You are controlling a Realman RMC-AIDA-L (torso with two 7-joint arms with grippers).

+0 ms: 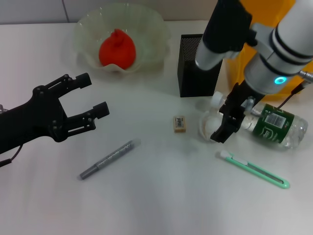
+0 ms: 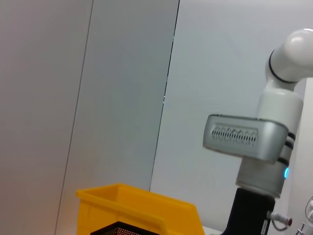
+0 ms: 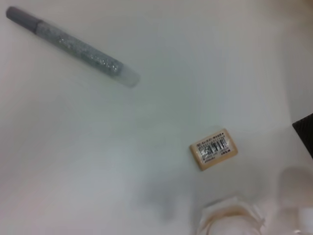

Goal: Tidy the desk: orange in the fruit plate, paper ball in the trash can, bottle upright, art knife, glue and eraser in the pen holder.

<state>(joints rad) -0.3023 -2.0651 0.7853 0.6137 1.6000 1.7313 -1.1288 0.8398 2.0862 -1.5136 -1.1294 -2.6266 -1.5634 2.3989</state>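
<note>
The orange (image 1: 117, 49) lies in the pale-green fruit plate (image 1: 156, 29) at the back left. My left gripper (image 1: 93, 95) hovers open and empty in front of the plate. The bottle (image 1: 274, 125) lies on its side at the right, and my right gripper (image 1: 226, 123) hangs over its clear end (image 3: 230, 218). The eraser (image 1: 179, 123) (image 3: 214, 148) rests left of that end. The glue (image 1: 110, 159) (image 3: 73, 46) lies at front centre and the art knife (image 1: 252, 169) at front right. The pen holder (image 1: 195, 66) stands upright, with the yellow trash can (image 1: 266, 24) (image 2: 137, 210) to its right. The paper ball lies by my right gripper's fingers.
My right arm (image 1: 274, 44) (image 2: 269, 147) hides much of the trash can. The white paper ball lies in front of the pen holder. The white table (image 1: 161, 205) stretches bare toward the front.
</note>
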